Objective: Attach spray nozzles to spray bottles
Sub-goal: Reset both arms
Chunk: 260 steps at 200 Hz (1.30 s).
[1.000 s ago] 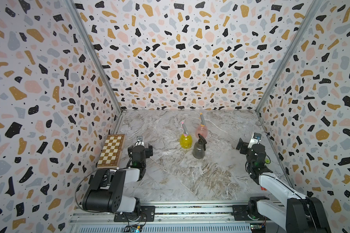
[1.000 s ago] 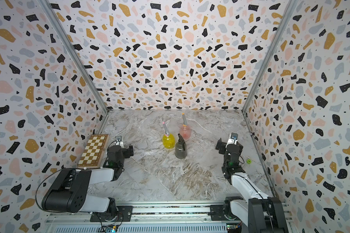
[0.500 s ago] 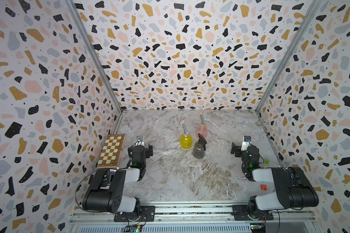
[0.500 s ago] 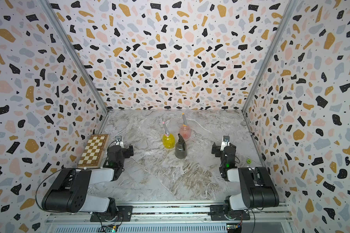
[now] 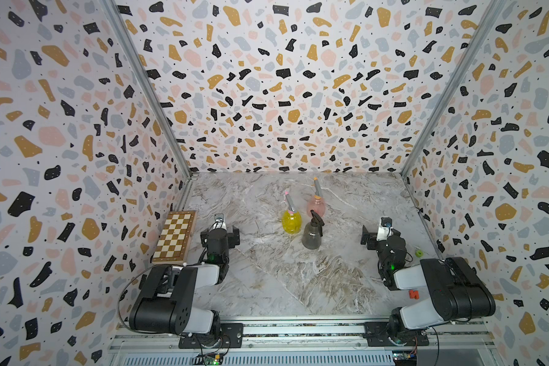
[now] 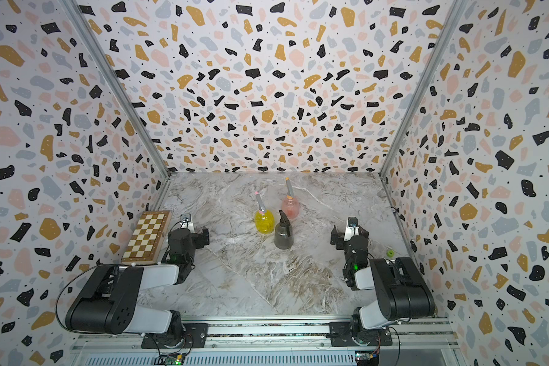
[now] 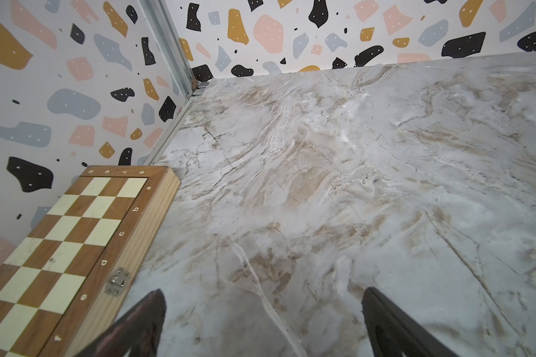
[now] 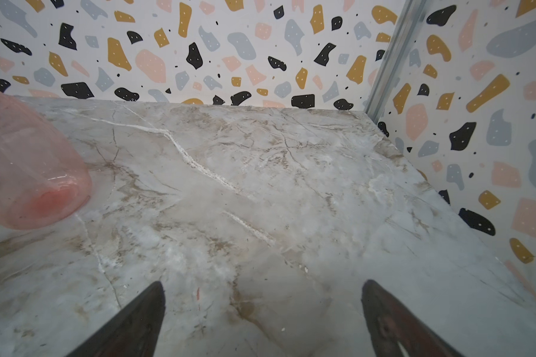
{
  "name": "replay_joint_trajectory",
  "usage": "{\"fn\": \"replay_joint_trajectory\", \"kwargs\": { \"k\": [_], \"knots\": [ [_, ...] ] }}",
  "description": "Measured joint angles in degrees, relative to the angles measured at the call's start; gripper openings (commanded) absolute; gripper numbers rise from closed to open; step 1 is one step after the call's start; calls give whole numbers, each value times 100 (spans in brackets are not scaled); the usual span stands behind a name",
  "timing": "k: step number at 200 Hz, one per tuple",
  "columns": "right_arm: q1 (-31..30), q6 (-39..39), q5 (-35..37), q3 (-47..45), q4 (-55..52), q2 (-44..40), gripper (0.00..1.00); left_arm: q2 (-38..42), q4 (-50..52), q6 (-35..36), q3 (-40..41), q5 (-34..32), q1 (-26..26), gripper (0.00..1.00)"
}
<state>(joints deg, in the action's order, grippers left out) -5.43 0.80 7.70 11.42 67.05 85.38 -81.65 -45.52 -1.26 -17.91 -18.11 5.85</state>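
1. The right arm (image 5: 441, 285) now sits folded back nearer its base; the right gripper (image 8: 262, 287) is spread wide and empty.
2. The left gripper (image 7: 262, 293) is unmoved, wide and empty.
3. The yellow bottle (image 5: 291, 221), pink bottle (image 5: 316, 206) and grey bottle (image 5: 310, 239) stay clustered mid-table (image 5: 267, 285), nozzles (image 5: 317, 218) on.

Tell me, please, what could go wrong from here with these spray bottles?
The yellow bottle, pink bottle and grey bottle stand close together, so the open right claw reaching for one could topple a neighbour. The pink-tipped nozzle and orange-tipped nozzle look tilted; they may sit loose in the necks and need tightening.
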Motion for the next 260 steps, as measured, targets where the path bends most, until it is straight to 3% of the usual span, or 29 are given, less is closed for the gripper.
{"fn": "replay_joint_trajectory", "kwargs": {
  "k": [243, 260],
  "knots": [
    [24, 22, 197, 0, 197, 0, 100, 0, 39, -48, -2, 221, -162, 99],
    [46, 24, 170, 0, 197, 0, 100, 348, 1099, -42, -358, 310, -162, 99]
  ]
}}
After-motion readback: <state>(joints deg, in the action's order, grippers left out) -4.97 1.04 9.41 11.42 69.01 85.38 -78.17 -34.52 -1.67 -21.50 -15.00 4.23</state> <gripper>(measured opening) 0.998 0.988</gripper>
